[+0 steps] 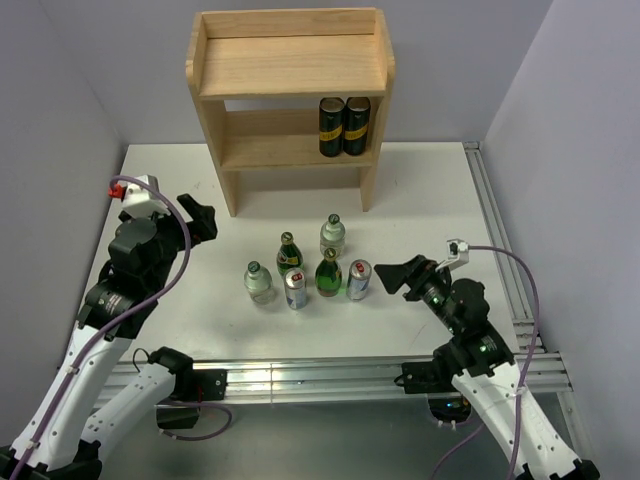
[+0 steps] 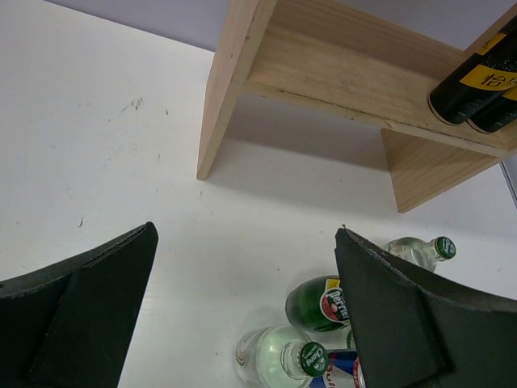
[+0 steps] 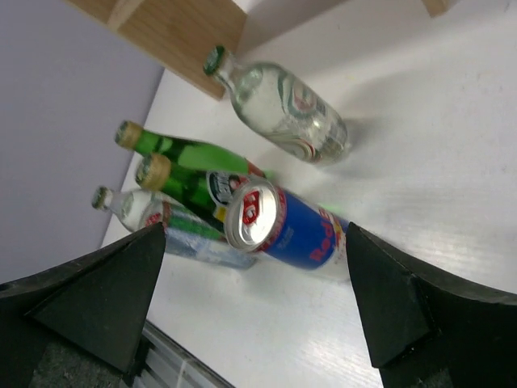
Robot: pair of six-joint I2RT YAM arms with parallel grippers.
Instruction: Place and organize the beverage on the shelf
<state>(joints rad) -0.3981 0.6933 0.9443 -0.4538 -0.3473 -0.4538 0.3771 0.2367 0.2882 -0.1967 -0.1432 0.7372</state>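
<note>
Jaws spread wide and holding nothing, the right gripper [image 1: 390, 278] is levelled at the nearest silver-and-blue can [image 1: 359, 280], which stands on the table in front of the shelf [image 1: 290, 100]. The left gripper [image 1: 204, 220], likewise released and empty, is poised off the shelf's left front corner. All six drinks are bunched in front of the shelf, with none yet placed on it. The can is closely flanked by a green bottle [image 1: 328, 272], with a second can [image 1: 296, 289], a second green bottle [image 1: 289, 255], a rear clear bottle [image 1: 333, 235] and a front clear bottle [image 1: 258, 282] beyond. Two dark cans [image 1: 343, 126] are lodged at the right end of the shelf's lower tier. Toppling is judged the main hazard: should a finger be pushed between can and bottle, the tall narrow glass could be knocked over and the cluster scattered.
</note>
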